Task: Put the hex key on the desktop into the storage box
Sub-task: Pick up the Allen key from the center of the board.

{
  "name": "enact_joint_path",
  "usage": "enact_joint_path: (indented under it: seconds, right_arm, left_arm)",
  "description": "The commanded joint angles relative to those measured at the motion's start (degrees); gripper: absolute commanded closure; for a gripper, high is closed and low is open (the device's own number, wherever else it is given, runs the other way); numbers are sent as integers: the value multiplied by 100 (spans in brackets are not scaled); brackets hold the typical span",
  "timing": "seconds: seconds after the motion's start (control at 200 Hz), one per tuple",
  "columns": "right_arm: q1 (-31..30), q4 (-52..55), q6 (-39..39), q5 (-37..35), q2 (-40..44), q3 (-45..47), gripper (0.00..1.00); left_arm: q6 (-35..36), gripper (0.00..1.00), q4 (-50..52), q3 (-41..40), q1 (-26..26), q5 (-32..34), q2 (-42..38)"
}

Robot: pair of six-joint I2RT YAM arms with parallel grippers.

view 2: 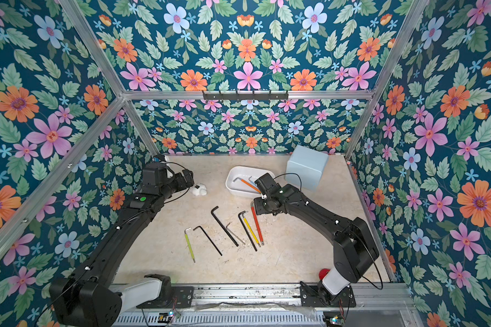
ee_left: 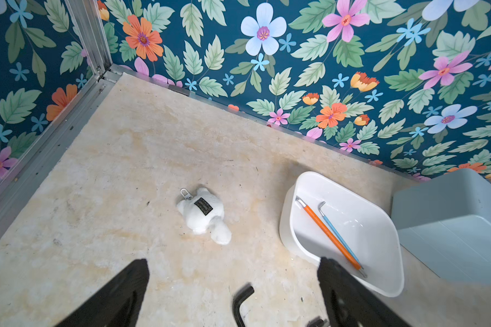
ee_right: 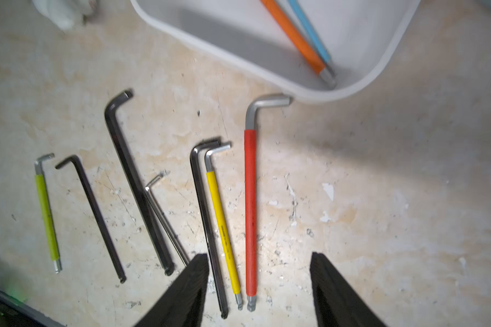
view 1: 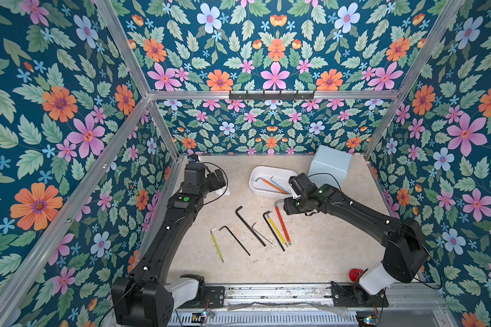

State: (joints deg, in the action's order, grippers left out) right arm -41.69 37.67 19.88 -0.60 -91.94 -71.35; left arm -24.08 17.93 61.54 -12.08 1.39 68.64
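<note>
Several hex keys lie in a row on the desktop [view 1: 323,249]: a red-sleeved one [ee_right: 251,212], a yellow one [ee_right: 223,226], a green one [view 1: 217,245] and several black ones [view 1: 250,226]. The white storage box [view 1: 251,181] holds an orange key [ee_left: 326,235] and a blue key [ee_left: 338,235]. My right gripper [ee_right: 258,259] hangs open above the long ends of the red and yellow keys, holding nothing. Over bare desktop beside the box, my left gripper [ee_left: 233,262] is open and empty, with the bent end of a black key [ee_left: 243,300] below it.
A taller pale blue box [view 1: 329,167] stands just right of the storage box. A small white plush toy [ee_left: 204,215] lies left of the storage box. A red object [view 1: 355,274] sits by the right arm's base. Floral walls and aluminium rails enclose the desktop.
</note>
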Motion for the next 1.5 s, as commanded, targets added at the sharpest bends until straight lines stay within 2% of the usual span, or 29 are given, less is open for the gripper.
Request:
enact_joint_path:
  seconds: [0.0, 0.29, 0.69, 0.93, 1.0, 1.1, 1.2, 1.496]
  right_arm:
    - [-92, -28, 530, -100, -152, 68, 38]
    - [-156, 58, 728, -126, -1049, -232, 39]
    - [-365, 132, 658, -186, -2128, -771, 45]
    - [-426, 165, 671, -143, -2367, -784, 58]
    - [-458, 218, 676, -142, -2382, -767, 69]
    - [-496, 238, 680, -141, -2327, -703, 90]
    - [-520, 159, 609, -144, -2199, -575, 100]
    - [-524, 105, 53, -70, -1695, -502, 100]
  left_arm:
    - [-115, 0, -255, 99, -136, -121, 116]
    - [-199, 1, -239, 450, -623, 106, 482]
    - [-132, 1, -115, 488, -661, 233, 395]
    - [-42, 1, -63, 585, -659, 239, 428]
    - [-19, 1, -44, 613, -656, 239, 440]
    - [-19, 1, -44, 638, -654, 230, 454]
    - [-9, 1, -44, 624, -654, 243, 433]
    - [32, 1, -97, 542, -657, 274, 377]
